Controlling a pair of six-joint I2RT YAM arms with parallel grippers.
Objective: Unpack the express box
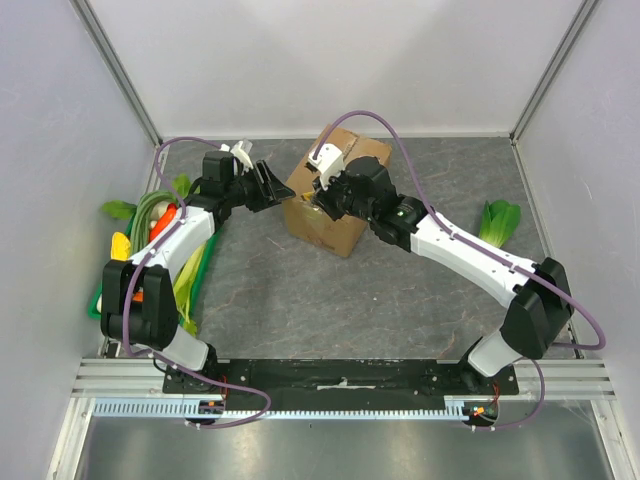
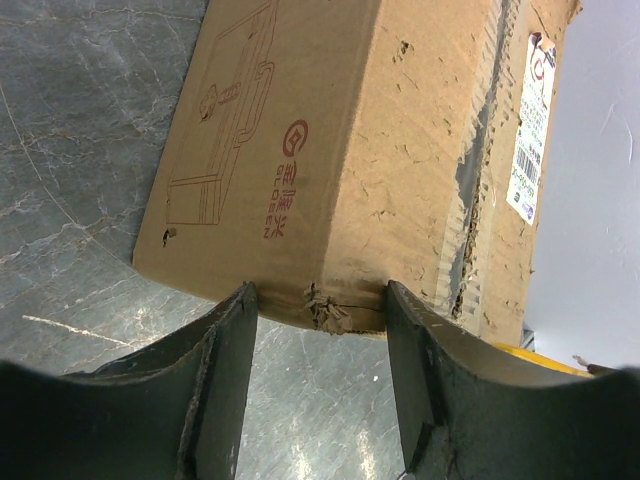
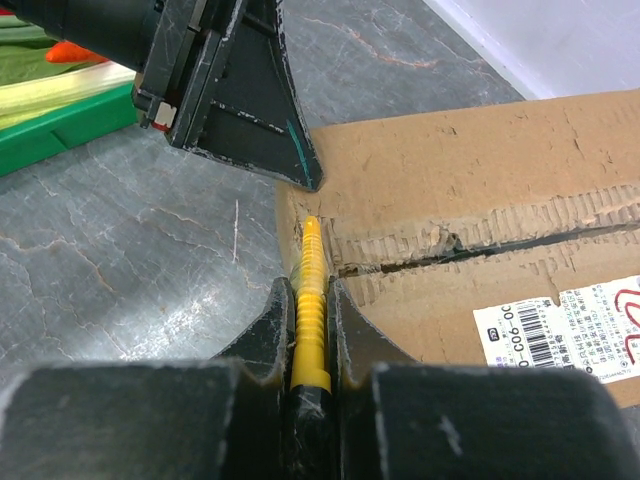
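Note:
The express box (image 1: 335, 195) is a brown carton standing at the table's middle back, its flaps closed. My left gripper (image 1: 272, 188) is open at its left side. In the left wrist view the fingers (image 2: 235, 330) straddle a torn lower corner of the box (image 2: 330, 150), touching or nearly touching it. My right gripper (image 1: 325, 195) is over the box top and shut on a yellow ribbed cutter (image 3: 310, 290). The cutter's tip sits at the left end of the torn seam (image 3: 500, 245) of the box (image 3: 450, 170). A white label (image 3: 560, 330) lies beside the seam.
A green vegetable tray (image 1: 100, 300) with carrots, corn and greens lies at the left edge. It also shows in the right wrist view (image 3: 60, 125). A bok choy (image 1: 498, 220) lies at the right. Walls enclose the table on three sides.

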